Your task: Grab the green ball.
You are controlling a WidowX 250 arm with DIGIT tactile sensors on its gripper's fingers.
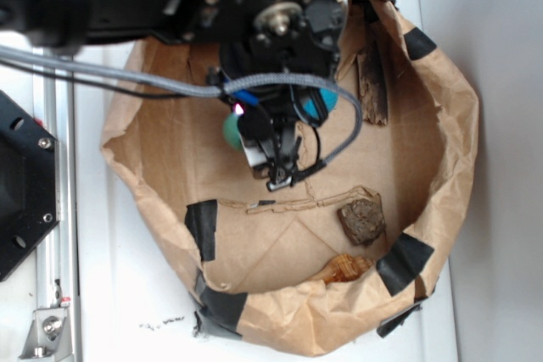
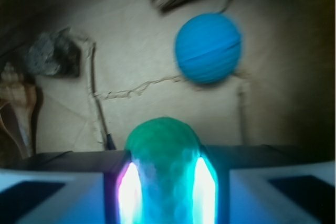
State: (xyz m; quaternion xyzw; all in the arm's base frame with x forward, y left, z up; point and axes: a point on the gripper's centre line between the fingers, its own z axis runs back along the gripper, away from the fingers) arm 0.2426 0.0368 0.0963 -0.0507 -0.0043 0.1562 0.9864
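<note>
Green ball (image 2: 163,156) sits between my gripper (image 2: 164,182) pads, low in wrist view | jaws look closed around it | light, firm, round, may squirt out; grip across widest middle

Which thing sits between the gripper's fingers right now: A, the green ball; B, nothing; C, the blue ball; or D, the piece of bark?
A: in the wrist view the green ball sits between the fingers of the gripper, while the blue ball lies apart, farther off on the paper.
</note>
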